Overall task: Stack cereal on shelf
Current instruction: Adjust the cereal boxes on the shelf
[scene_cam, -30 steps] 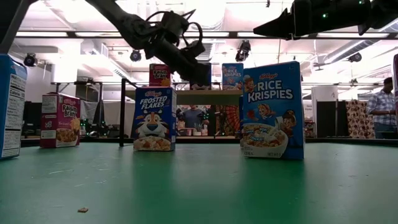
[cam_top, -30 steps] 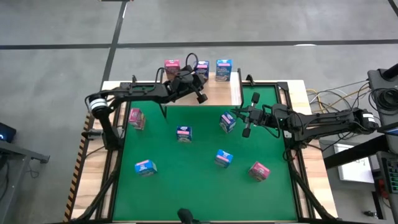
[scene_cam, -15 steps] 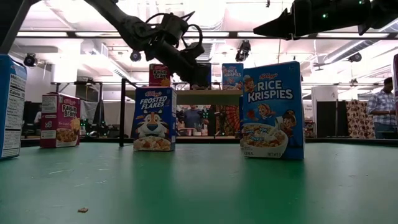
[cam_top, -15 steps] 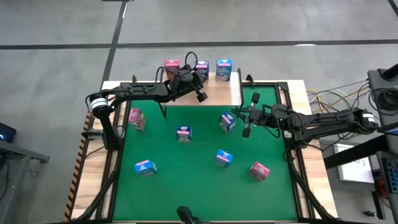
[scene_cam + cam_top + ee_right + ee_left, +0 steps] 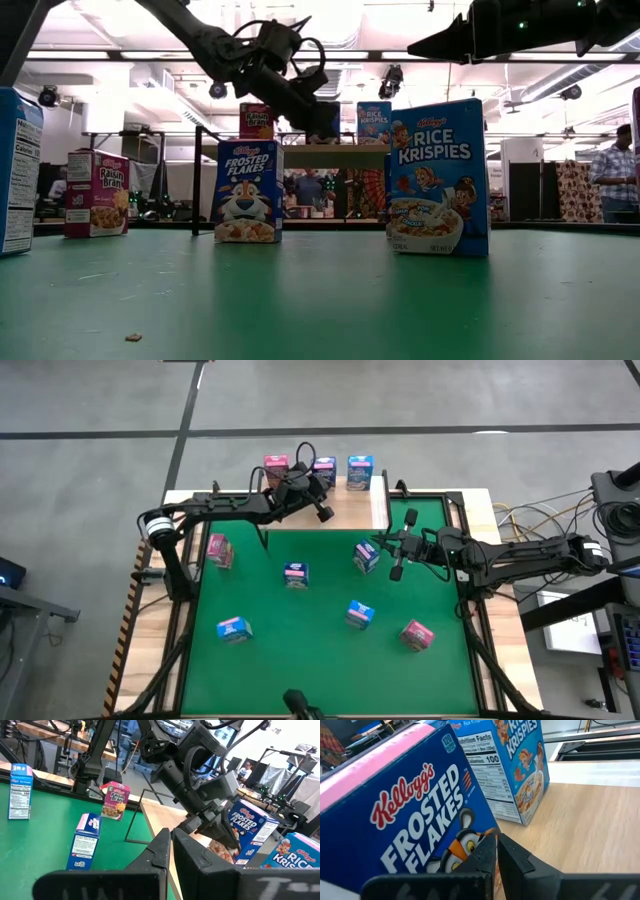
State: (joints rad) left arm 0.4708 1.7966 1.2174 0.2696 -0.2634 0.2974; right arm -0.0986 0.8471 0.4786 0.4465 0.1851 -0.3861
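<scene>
**At the shelf: left gripper closed beside a blue box**

Directly ahead of the closed, empty left gripper (image 5: 322, 513), a Frosted Flakes box (image 5: 415, 810) is seen standing on the shelf (image 5: 350, 506). Beyond it, a Rice Krispies box (image 5: 517, 765) is placed. Farther off, the right gripper (image 5: 396, 572) is held shut, empty, over the green mat (image 5: 300, 650).

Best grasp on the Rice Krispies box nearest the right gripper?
Probably from straight above: the Rice Krispies box stands upright on the shelf, beside the Frosted Flakes box. Pinch its two narrow side panels near the top edge; the right gripper hangs away from it, over the mat.
</scene>
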